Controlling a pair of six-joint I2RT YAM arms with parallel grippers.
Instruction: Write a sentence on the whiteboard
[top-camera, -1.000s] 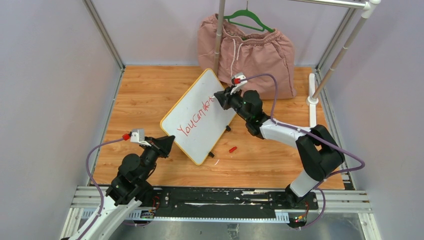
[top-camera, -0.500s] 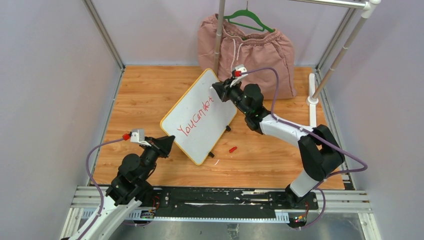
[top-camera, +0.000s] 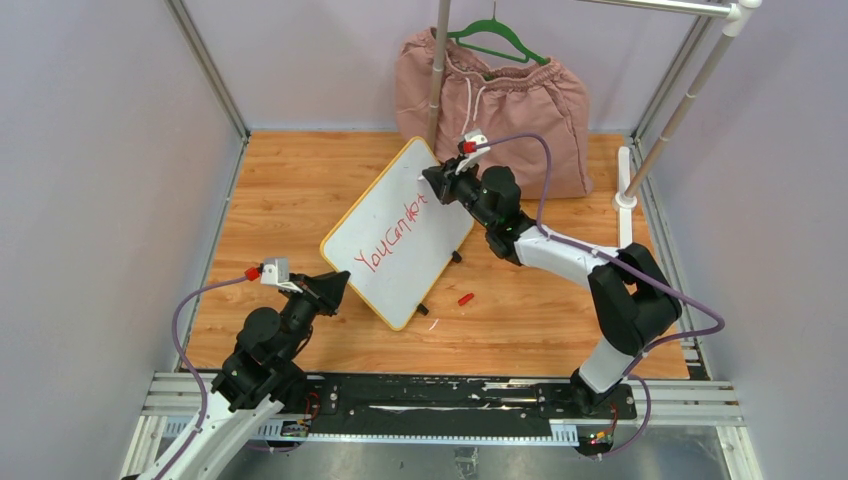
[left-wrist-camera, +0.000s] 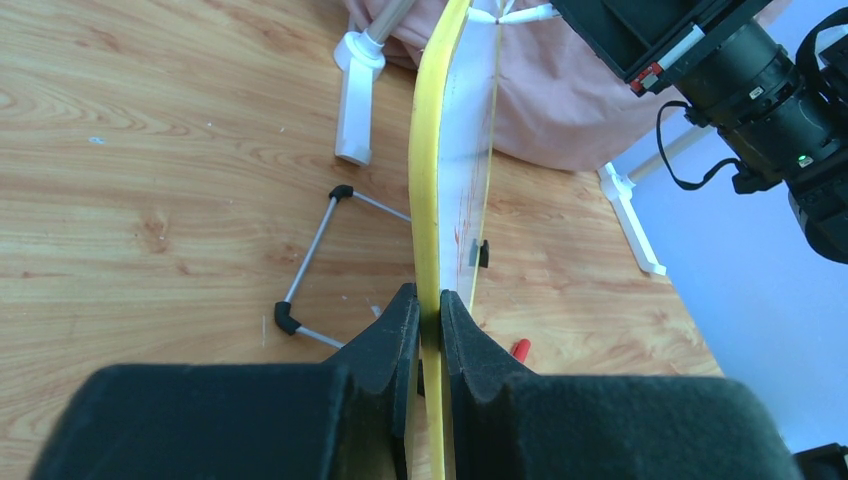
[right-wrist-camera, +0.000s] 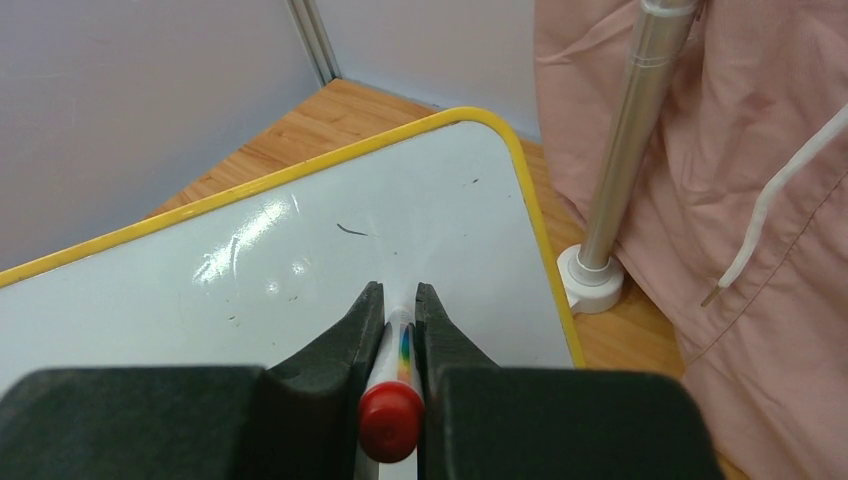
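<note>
Up close, my right tool (right-wrist-camera: 400, 295) is narrowed around a slim marker (right-wrist-camera: 402, 348). Its red butt end faces the wrist camera and its tip is hidden between my fingers (right-wrist-camera: 355, 325). The tool is aimed at the glossy white face of the whiteboard (right-wrist-camera: 300, 270), near the board's far rounded corner with its yellow rim.

My left tool (left-wrist-camera: 428, 300) is pinched shut on the yellow rim at the board's near left edge. From that wrist the board is seen edge-on, rising away from the tool.

From above, the whiteboard sits diagonally in the middle of the wooden table (top-camera: 280, 190). The sentence (top-camera: 392, 232) runs along the board in red handwriting, from near my left tool toward my right one. It begins "YouCan"; the last letters are too small to read.

A small red cap (top-camera: 465, 298) lies on the table just right of the board. Behind the board, pink clothing (top-camera: 510, 105) hangs from a green hanger (top-camera: 500, 40), beside an upright grey pole (top-camera: 437, 70).
</note>
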